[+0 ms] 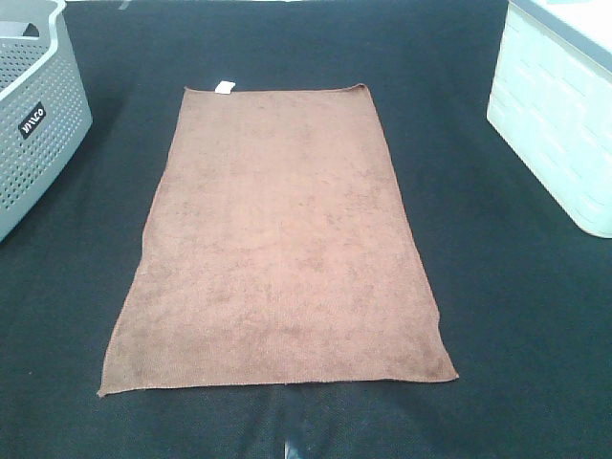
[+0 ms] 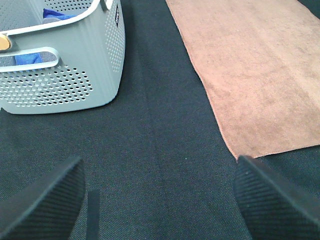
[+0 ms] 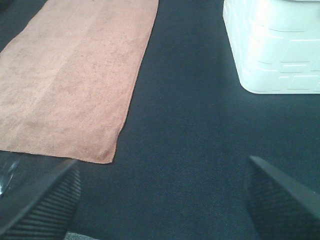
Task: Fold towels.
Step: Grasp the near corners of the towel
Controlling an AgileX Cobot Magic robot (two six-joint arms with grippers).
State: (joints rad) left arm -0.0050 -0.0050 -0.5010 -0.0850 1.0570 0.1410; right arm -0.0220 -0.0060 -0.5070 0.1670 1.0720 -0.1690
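A brown towel (image 1: 277,249) lies spread flat and unfolded on the black table, long side running away from me, with a small white tag (image 1: 226,88) at its far edge. It also shows in the left wrist view (image 2: 255,75) and the right wrist view (image 3: 70,80). My left gripper (image 2: 160,200) is open and empty above bare table, off the towel's near left corner. My right gripper (image 3: 160,200) is open and empty above bare table, off the towel's near right corner. Neither gripper shows in the exterior high view.
A grey perforated basket (image 1: 38,124) stands at the far left and holds something blue (image 2: 55,14). A white bin (image 1: 559,120) stands at the far right, also in the right wrist view (image 3: 272,47). Black cloth (image 1: 516,316) covers the table.
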